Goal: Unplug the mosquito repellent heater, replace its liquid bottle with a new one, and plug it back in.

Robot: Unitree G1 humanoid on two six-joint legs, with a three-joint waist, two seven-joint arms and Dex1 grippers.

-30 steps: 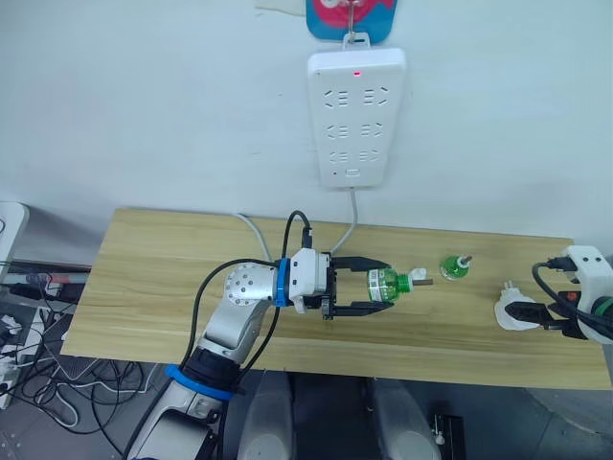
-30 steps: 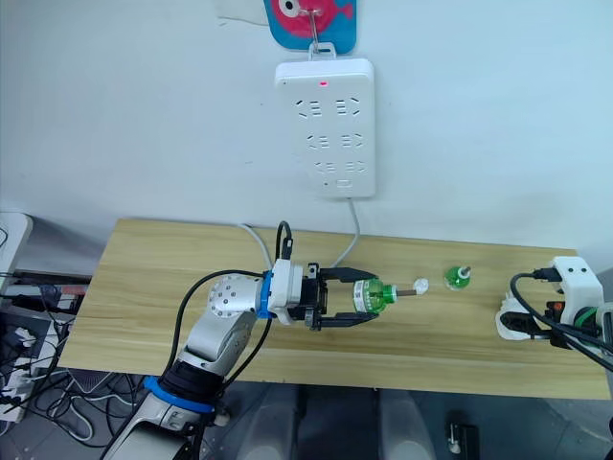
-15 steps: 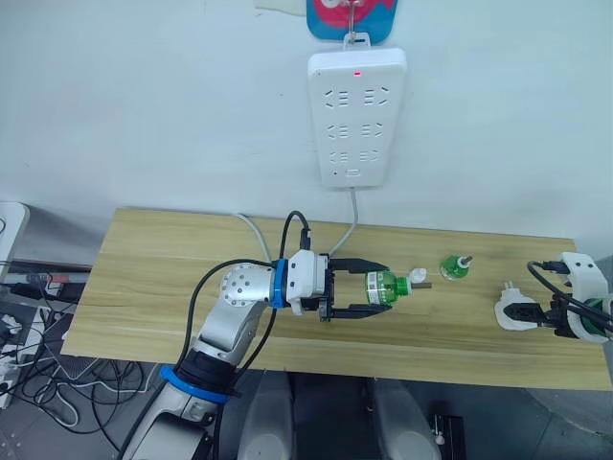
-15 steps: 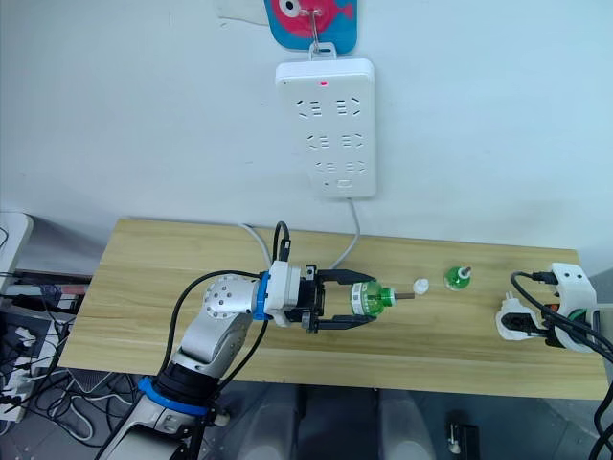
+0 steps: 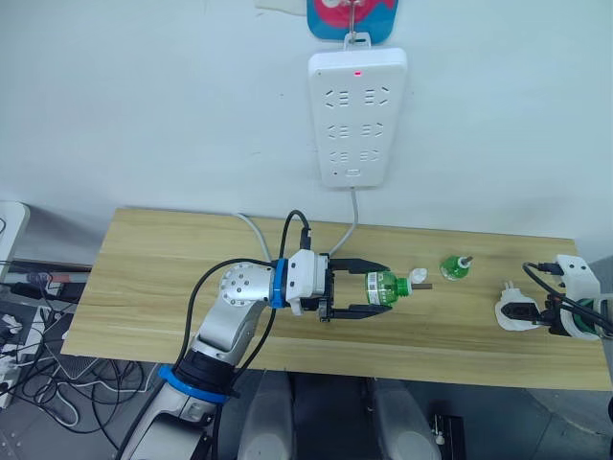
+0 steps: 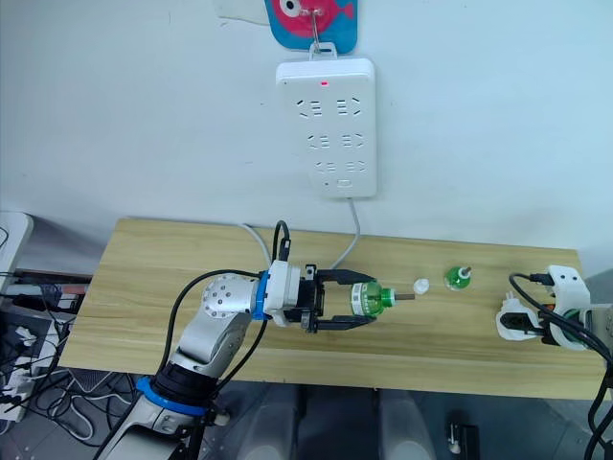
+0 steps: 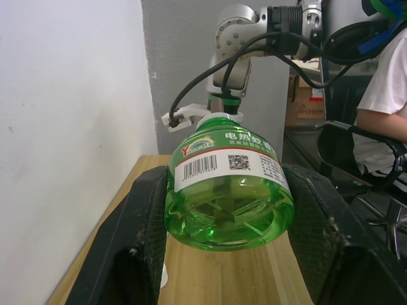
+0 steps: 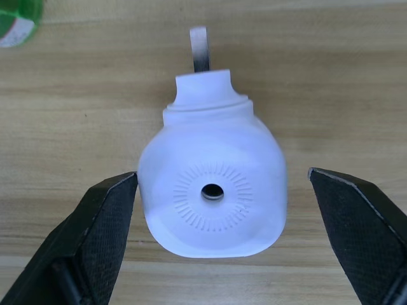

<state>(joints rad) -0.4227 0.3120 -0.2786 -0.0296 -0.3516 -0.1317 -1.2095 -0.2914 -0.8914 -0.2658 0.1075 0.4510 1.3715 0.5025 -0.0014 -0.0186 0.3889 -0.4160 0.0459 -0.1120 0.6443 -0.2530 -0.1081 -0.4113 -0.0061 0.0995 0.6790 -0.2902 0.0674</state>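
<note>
The left gripper [image 5: 375, 289] reaches level over the worktop [image 5: 144, 287] at frame centre, fingers clamped on the green liquid bottle [image 5: 383, 287]; at the right edge, the right gripper [image 8: 222, 241] has fingers spread wide, with the mosquito repellent heater [image 8: 212, 192] lying between them, untouched.
</note>
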